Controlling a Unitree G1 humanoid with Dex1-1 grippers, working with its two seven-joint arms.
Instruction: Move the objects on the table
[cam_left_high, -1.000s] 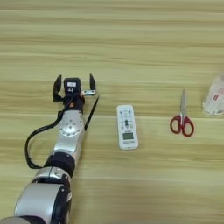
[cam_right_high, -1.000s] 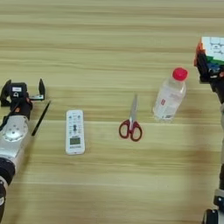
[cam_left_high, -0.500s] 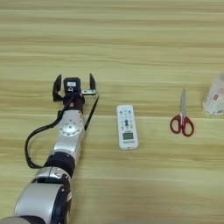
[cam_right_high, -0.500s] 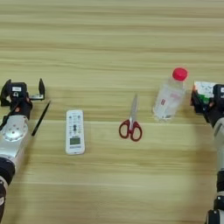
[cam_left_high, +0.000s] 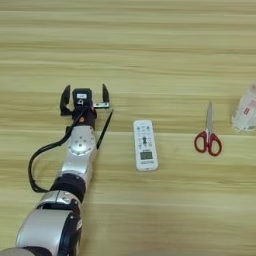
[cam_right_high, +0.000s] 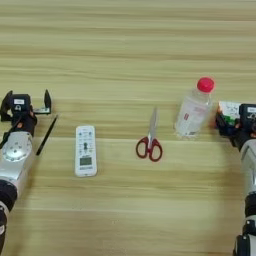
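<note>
In the left eye view, the left gripper (cam_left_high: 84, 95) rests low over the desk (cam_left_high: 150, 45), its jaws spread wide with nothing between them. A thin black cable loops from the arm behind it. Just to the right of these jaws, and slightly nearer the robot, lies the white remote control (cam_left_high: 145, 145), flat, its small screen toward the near end. Further right, well apart from the left jaws, lie the red-handled scissors (cam_left_high: 208, 134), blades shut and pointing away from the robot, handles toward it. At the right edge only a part of the clear plastic bottle (cam_left_high: 246, 111) shows. The right gripper is outside this view.

In the right eye view, the right gripper (cam_right_high: 234, 119) sits at the right edge, down at the desk, its jaws pinching the multicoloured puzzle cube (cam_right_high: 229, 113); whether the cube touches the wood cannot be told. Just beside these jaws, to their left, is the bottle with its red cap (cam_right_high: 205, 84); the cap points away from the robot, and whether the bottle stands or lies cannot be told. Whether bottle and cube touch is unclear. Left of the bottle come the scissors, then the remote, in a loose row reaching toward the left jaws, which show at the left edge, spread and empty.
</note>
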